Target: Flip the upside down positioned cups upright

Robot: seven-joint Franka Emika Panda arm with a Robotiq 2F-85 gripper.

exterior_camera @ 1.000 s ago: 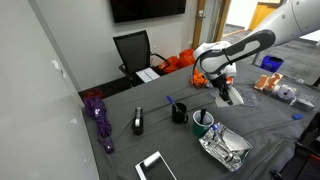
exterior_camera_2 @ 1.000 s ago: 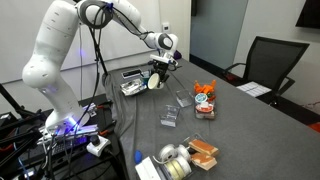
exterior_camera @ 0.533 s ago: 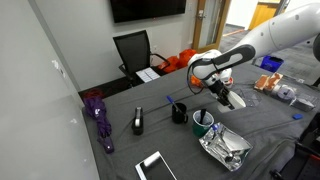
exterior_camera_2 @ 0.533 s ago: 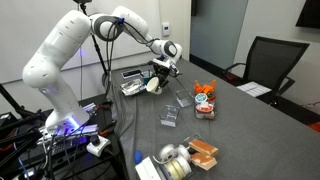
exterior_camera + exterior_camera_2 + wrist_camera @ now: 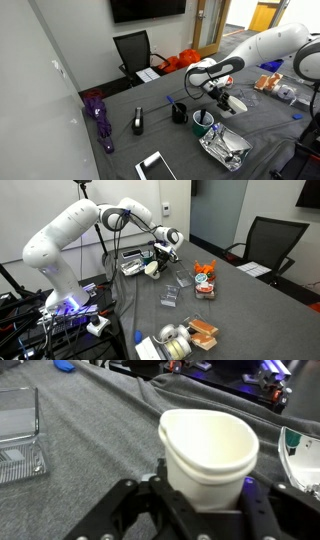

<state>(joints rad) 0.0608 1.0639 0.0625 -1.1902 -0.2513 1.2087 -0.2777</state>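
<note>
Clamping small plain white tapered cup (image 5: pixel 205 452) by its lower wall, black gripper (image 5: pixel 205 488) sits bottom centre of wrist view, fingers pressed on both sides. Cup mouth tilts toward cam. In both exterior views cup (image 5: pixel 233 102) (image 5: pixel 152 268) is low over grey cloth table (image 5: pixel 150 140); contact w/ table: cannot tell.

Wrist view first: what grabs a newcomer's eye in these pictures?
A white cup fills the wrist view, clamped in the black gripper, its open mouth facing the camera. In both exterior views the big white robot arm bends low over a cluttered grey table; a purple umbrella lies near its edge.
</note>
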